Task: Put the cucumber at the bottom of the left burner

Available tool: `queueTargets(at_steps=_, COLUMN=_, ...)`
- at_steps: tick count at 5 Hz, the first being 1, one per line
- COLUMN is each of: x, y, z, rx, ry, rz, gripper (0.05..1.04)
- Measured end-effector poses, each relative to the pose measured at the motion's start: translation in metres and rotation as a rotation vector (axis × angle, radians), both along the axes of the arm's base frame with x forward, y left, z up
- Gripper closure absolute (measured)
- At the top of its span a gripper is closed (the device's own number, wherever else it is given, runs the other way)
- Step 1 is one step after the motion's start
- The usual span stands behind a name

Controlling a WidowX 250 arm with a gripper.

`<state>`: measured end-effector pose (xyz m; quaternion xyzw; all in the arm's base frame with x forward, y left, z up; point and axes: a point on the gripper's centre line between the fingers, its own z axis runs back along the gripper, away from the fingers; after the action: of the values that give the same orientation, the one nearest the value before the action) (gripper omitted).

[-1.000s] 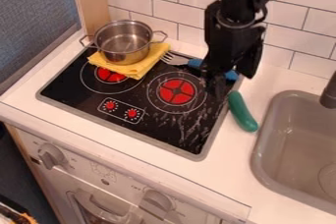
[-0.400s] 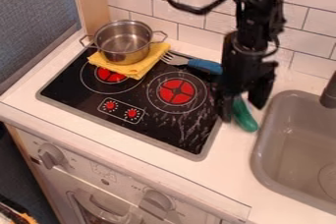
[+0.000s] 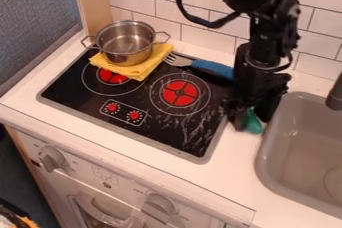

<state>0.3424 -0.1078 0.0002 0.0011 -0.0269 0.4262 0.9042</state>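
Note:
The gripper (image 3: pixel 252 119) is low over the counter between stove and sink, its fingers apart on either side of the green cucumber (image 3: pixel 252 124). The cucumber's lower end shows between and below the fingers; its upper part is hidden behind the gripper. Whether either finger touches it, I cannot tell. On the black stovetop, the left burner (image 3: pixel 112 76) is red, partly covered by a yellow cloth (image 3: pixel 139 70).
A metal pot (image 3: pixel 125 43) stands on the yellow cloth. A fork with a blue handle (image 3: pixel 212 68) lies across the stove's back right, close to the arm. The right burner (image 3: pixel 180 93) is left of the gripper, the grey sink (image 3: pixel 265 168) to its right.
The gripper has moved right and down, from above the stove's right edge to around the cucumber. The cucumber, pot, cloth and fork appear unmoved.

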Motion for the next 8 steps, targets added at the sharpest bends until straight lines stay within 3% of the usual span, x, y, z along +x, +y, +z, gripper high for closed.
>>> queueTargets(at_steps=1, x=0.000, y=0.000, z=0.000, rx=0.008, ry=-0.003, rz=0.003, gripper=0.636)
queueTargets(at_steps=4, x=0.006, y=0.001, z=0.004, rx=-0.043, ry=-0.020, rz=0.036, gripper=0.637)
queueTargets(at_steps=5, x=0.009, y=0.014, z=0.024, rx=-0.076, ry=-0.070, rz=0.046, gripper=0.637)
queueTargets(at_steps=6, x=-0.005, y=0.030, z=0.057, rx=-0.130, ry=-0.144, rz=0.073, gripper=0.637)
queueTargets(at_steps=7, x=-0.033, y=0.052, z=0.082, rx=-0.048, ry=-0.168, rz=0.149, gripper=0.637)
queueTargets(at_steps=8, x=-0.055, y=0.081, z=0.092, rx=-0.010, ry=-0.185, rz=0.228, gripper=0.637)
